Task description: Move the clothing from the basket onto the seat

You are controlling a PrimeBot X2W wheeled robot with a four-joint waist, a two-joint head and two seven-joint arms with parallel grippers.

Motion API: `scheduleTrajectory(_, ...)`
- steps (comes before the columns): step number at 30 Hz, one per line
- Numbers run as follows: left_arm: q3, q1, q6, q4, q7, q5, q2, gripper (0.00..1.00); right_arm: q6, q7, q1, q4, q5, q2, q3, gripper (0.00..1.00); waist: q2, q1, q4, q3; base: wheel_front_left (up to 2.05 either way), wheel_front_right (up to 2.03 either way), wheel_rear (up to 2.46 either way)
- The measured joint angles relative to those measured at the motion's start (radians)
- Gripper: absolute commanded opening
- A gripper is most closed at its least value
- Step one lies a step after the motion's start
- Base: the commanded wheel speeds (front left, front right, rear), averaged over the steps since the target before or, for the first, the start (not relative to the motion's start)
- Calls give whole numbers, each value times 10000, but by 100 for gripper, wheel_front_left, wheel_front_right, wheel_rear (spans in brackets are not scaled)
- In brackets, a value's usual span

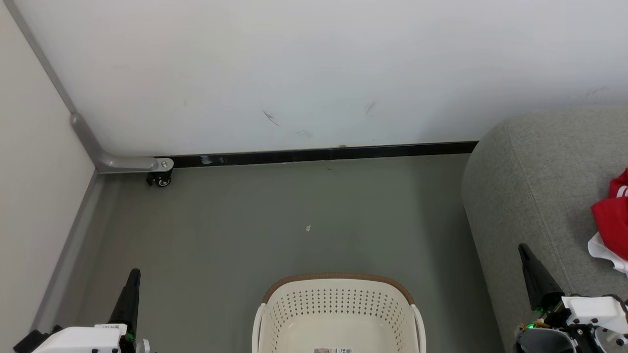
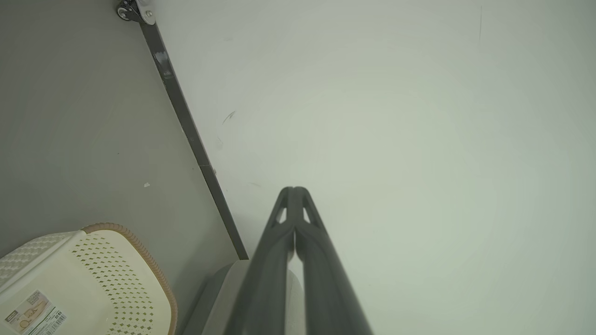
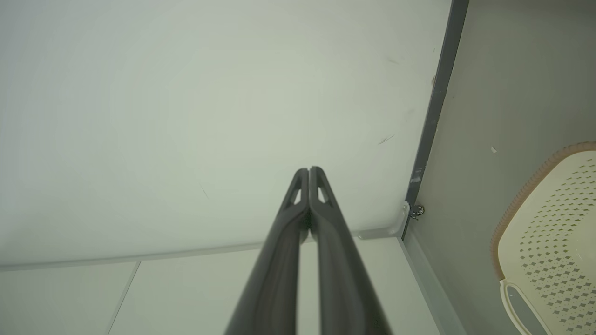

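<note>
The left gripper point(image 1: 133, 280), two long dark fingers on a white wrist, stands just left of the cream-white perforated plastic laundry basket with a brown rim point(image 1: 338, 277). Its fingers are clenched tip to tip with nothing between them, as the left wrist view also shows. The right gripper point(image 1: 526, 256), of the same build, stands to the right of the basket, likewise clenched and empty. In the head view its tips overlap the front of the large light-grey fabric-upholstered seat cushion point(image 1: 535, 171).

What shows of the basket's inside is bare: perforated walls and a smooth floor with a printed label point(image 1: 332, 350). Its near part is cut off by the lower edge of the head view, so that corner cannot be vouched for.

The red soft-fabric jersey with white trim point(image 1: 611, 215) lies crumpled on the seat, well to the right of the basket and beyond the right gripper. It runs off the right edge, so its long axis cannot be told.

The clothing lies on the right gripper's side, with the basket between it and the left gripper, so the right arm is much the nearer. With the visible basket empty and the jersey on the seat, the task looks done or nearly so. Any remaining move would turn on the hidden near part of the basket, about equally near both grippers.
</note>
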Motion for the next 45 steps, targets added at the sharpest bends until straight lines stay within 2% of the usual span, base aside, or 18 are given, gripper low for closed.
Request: scheduleTrajectory(45, -2, 0, 0, -79, -2, -27, 0, 0, 0, 31, -14, 19, -10, 33, -75, 0, 0, -1, -1, 3, 0, 0, 0)
